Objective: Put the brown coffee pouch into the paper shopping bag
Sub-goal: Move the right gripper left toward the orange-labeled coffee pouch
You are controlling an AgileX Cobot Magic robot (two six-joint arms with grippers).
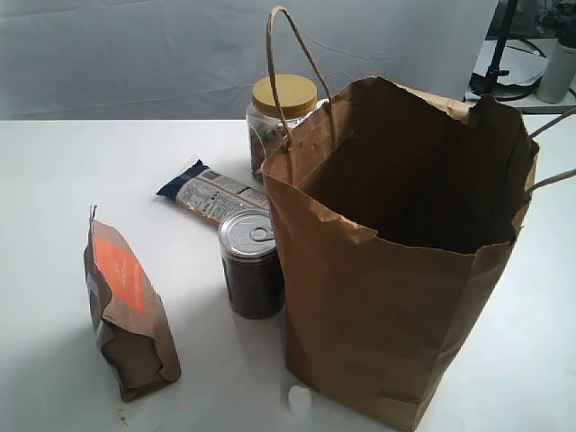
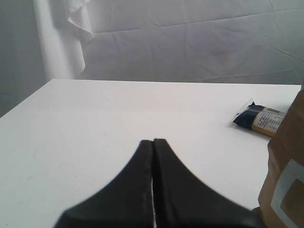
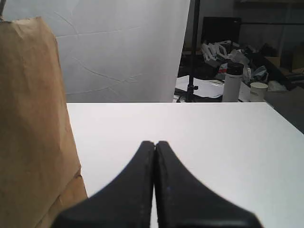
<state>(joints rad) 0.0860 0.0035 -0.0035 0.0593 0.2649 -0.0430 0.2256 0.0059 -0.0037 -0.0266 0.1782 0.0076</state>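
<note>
The brown coffee pouch (image 1: 126,310) with its orange label stands on the white table (image 1: 54,180) at the front left; its edge (image 2: 285,175) also shows in the left wrist view. The big paper shopping bag (image 1: 405,270) stands upright and open on the right, its side (image 3: 33,123) filling one edge of the right wrist view. My left gripper (image 2: 153,141) is shut with nothing in it, beside the pouch. My right gripper (image 3: 155,142) is shut and empty too, next to the bag. Neither gripper appears in the exterior view.
A dark can (image 1: 250,265) with a pull-tab lid stands against the bag's left side. Behind it lie a dark blue and white snack packet (image 1: 211,193) (image 2: 261,119) and a yellow-lidded jar (image 1: 281,112). A small white cap (image 1: 299,399) lies in front of the bag.
</note>
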